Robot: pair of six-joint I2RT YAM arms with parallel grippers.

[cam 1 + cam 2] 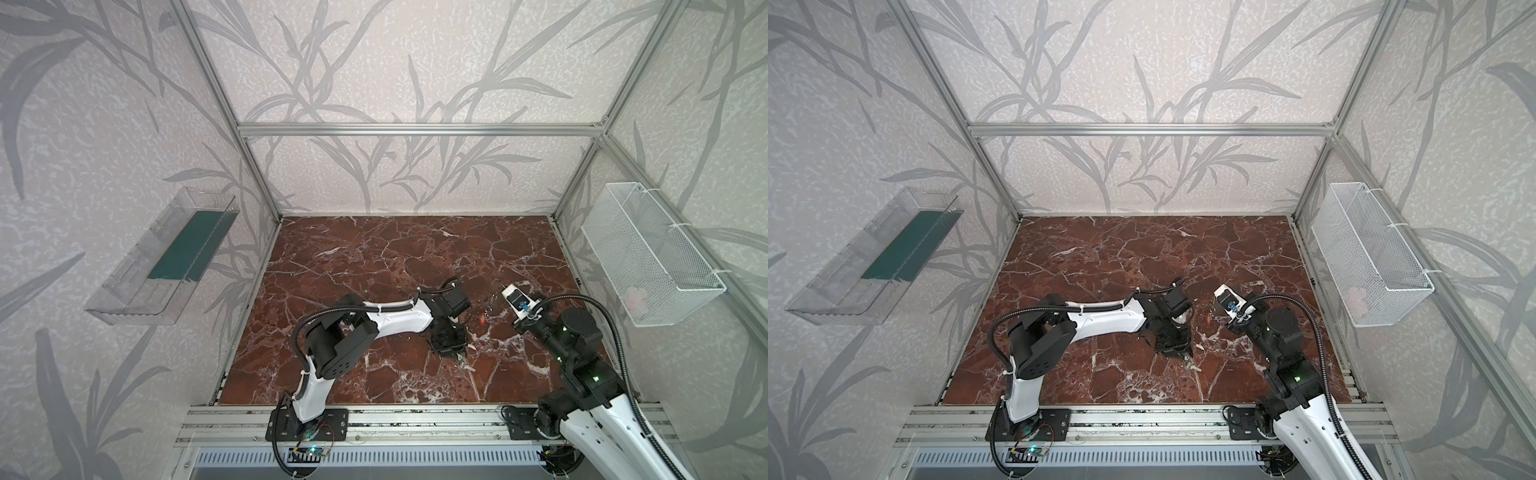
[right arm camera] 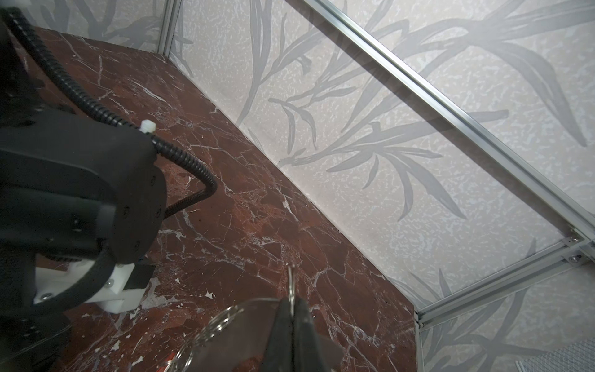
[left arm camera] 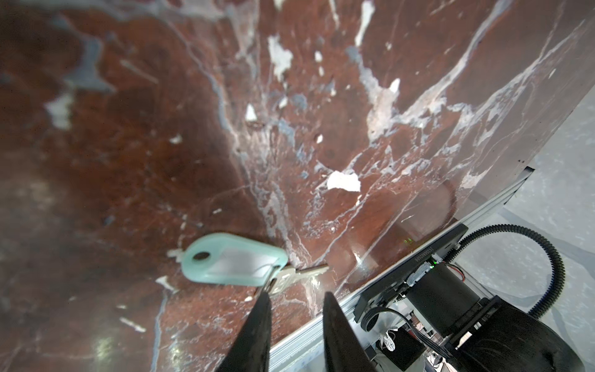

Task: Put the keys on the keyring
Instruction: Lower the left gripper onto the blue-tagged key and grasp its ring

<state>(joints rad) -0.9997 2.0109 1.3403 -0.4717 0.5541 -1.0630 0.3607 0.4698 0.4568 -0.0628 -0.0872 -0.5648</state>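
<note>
A key with a pale oblong tag [image 3: 235,262] and a silver blade [image 3: 302,273] lies on the red marble table [image 3: 128,161], close to its front edge. My left gripper [image 3: 296,296] is open just over it. One fingertip [image 3: 264,299] touches the key's head, and nothing sits between the jaws. My right gripper [image 2: 292,301] is shut on the thin metal edge of the keyring [image 2: 244,322], held above the table. A red-orange tag [image 2: 170,357] shows beneath the keyring, and in both top views [image 1: 483,319] [image 1: 1207,319] it shows between the two grippers.
A clear plastic bin [image 1: 162,257] hangs on the left wall and a white wire basket [image 1: 652,253] on the right wall. An aluminium rail [image 1: 415,419] runs along the table's front edge, close to my left gripper.
</note>
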